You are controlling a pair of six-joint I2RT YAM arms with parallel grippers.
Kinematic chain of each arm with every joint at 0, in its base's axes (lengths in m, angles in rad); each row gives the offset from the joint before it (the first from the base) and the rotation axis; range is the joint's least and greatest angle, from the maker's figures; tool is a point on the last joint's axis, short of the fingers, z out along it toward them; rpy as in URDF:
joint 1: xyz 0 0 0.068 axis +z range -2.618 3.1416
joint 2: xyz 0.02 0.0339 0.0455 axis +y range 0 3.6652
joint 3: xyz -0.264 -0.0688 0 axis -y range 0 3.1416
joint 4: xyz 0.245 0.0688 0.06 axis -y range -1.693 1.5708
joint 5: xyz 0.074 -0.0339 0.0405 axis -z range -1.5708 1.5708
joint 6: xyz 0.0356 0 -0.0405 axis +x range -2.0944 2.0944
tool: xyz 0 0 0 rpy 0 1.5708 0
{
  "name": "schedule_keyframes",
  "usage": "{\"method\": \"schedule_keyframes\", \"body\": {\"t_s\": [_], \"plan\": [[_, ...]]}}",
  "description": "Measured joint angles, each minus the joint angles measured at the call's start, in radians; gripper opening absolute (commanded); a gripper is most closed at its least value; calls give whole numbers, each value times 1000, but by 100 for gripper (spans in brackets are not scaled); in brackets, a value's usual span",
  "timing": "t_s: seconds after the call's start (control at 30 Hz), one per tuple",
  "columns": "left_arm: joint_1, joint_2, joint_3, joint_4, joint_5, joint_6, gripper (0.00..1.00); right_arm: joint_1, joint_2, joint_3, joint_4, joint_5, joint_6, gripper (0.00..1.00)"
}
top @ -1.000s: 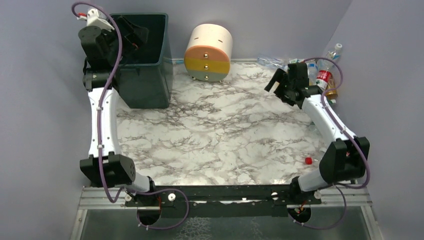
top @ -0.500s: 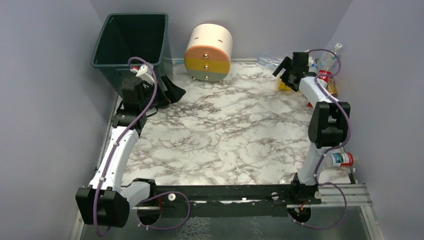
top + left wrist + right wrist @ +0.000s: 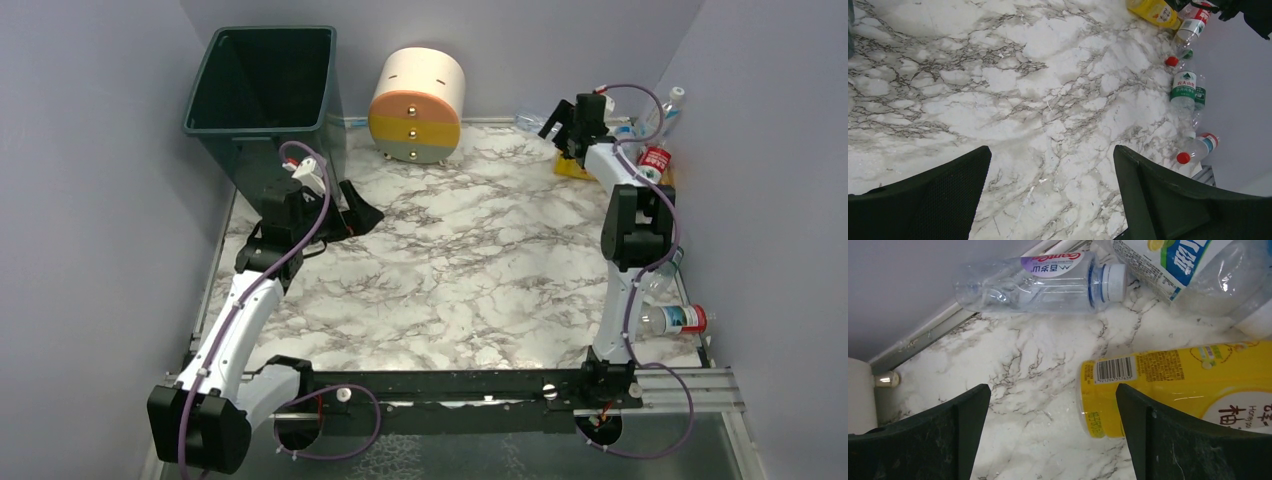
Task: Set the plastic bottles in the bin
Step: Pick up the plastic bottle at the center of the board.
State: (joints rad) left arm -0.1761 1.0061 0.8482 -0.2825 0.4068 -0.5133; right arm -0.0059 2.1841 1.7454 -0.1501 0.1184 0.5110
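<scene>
Right claw (image 3: pixel 565 125) spread over the corner pile, yellow bottle (image 3: pixel 572 168) looks next. Left claw (image 3: pixel 355 212) spread, holding nothing.
Top: bin (image 3: pixel 285 165) upright at 11 o'clock of the counter (image 3: pixel 470 260), left claw low near its base. Bottles (image 3: pixel 655 160) bunched at 1-2 o'clock, one stray bottle (image 3: pixel 682 320) at 4 by the right base. Left wrist: only bare marble between the jaws, bottles strung along the wall (image 3: pixel 1243 100) at 1-3 o'clock. Right wrist: yellow bottle on its side at 3-4 o'clock, butt end just inside the 4 o'clock finger (image 3: pixel 1198 440); clear bottle (image 3: pixel 1048 280) at 12 against the wall. I'd shift toward 3 to centre on the body, straddle the short axis, close gently. Thin plastic probably slips or crushes.
</scene>
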Motion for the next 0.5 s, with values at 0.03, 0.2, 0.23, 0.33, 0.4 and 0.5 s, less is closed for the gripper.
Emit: {"method": "schedule_keyframes", "body": {"t_s": [0.03,0.2,0.23,0.33,0.4,0.5], "plan": [[-4,0,0,0,-2,1,99,-1,18,28,-1,0,-5,100],[-19,0,0,-1,-14,2,99,-3,60,87,-23,-14,-25,100],[-23,2,0,-1,-16,2,99,-3,60,86,-24,-20,-30,100],[-45,13,0,-1,-26,2,99,-3,58,77,-17,-36,-39,99],[-64,23,0,-1,-35,1,99,-3,46,52,-1,-47,-43,98],[-92,34,2,-1,-51,-1,99,-5,-8,-34,33,-73,-47,98]]}}
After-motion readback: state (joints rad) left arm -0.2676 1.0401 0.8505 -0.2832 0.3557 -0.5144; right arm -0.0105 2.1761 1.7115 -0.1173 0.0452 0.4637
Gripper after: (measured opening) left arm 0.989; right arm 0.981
